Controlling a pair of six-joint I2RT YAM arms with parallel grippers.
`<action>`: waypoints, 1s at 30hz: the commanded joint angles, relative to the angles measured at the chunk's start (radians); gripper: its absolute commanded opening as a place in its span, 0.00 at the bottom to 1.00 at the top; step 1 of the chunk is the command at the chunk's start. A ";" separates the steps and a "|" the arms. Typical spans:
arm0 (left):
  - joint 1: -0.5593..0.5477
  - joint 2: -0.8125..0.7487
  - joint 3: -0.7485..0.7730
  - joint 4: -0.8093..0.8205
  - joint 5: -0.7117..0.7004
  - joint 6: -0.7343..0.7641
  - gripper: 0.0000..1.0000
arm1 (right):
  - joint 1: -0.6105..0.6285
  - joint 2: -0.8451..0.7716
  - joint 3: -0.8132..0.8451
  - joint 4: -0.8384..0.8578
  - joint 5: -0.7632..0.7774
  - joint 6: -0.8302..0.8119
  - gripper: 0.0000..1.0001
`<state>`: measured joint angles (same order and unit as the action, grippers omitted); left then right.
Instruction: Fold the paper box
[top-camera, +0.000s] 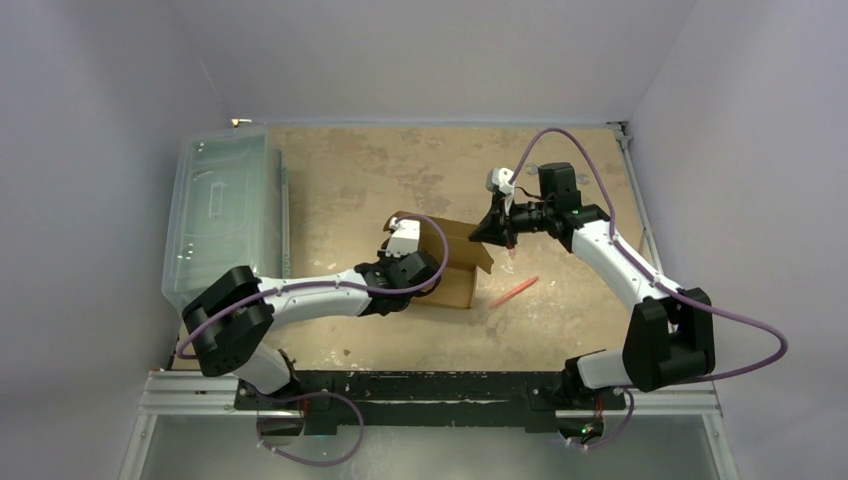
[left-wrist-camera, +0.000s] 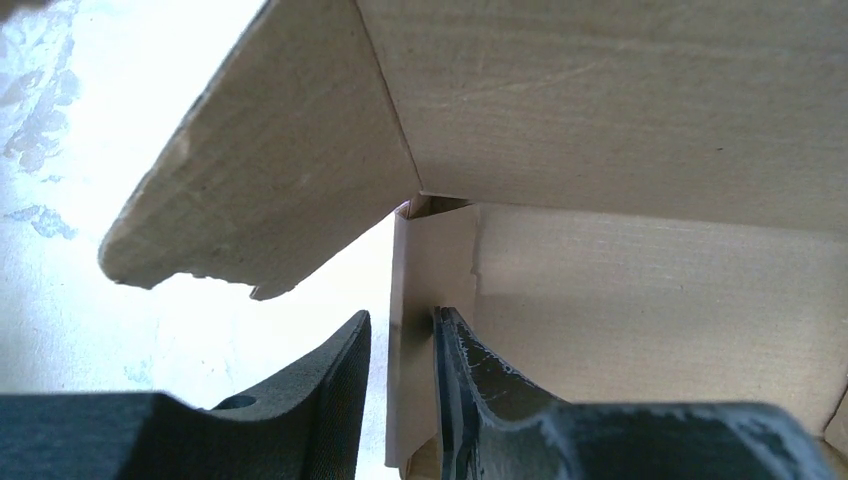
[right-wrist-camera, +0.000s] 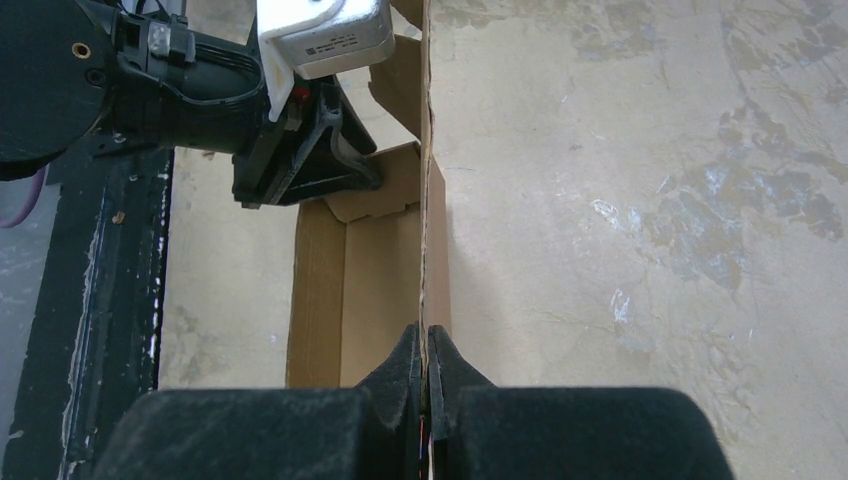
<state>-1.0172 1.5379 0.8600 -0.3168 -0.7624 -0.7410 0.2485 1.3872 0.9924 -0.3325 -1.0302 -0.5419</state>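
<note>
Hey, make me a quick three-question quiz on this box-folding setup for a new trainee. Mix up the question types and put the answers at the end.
1. True or false: the right gripper is shut on a thin edge of the paper box.
2. Multiple choice: in the top view, what lies on the table just right of the box? A) a thin red stick B) a pair of scissors C) a roll of tape
3. Fill in: in the top view, the clear plastic bin stands to the ___ of the box.
Key: 1 true; 2 A; 3 left.

Plain brown paper box (top-camera: 457, 284), mottled tan table (top-camera: 350, 170), red stick (top-camera: 513, 291).
</note>
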 joint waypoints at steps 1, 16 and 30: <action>-0.003 0.019 0.048 -0.038 0.000 -0.004 0.29 | 0.005 -0.033 -0.003 0.019 0.001 0.006 0.00; 0.002 0.140 0.063 -0.089 -0.105 -0.022 0.00 | 0.008 -0.034 -0.003 0.019 0.001 0.007 0.00; 0.003 0.226 0.072 -0.114 -0.096 -0.013 0.09 | 0.009 -0.028 -0.001 0.019 0.000 0.006 0.00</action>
<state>-1.0248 1.7409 0.9829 -0.3782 -0.8635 -0.7662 0.2550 1.3872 0.9886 -0.3286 -1.0035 -0.5423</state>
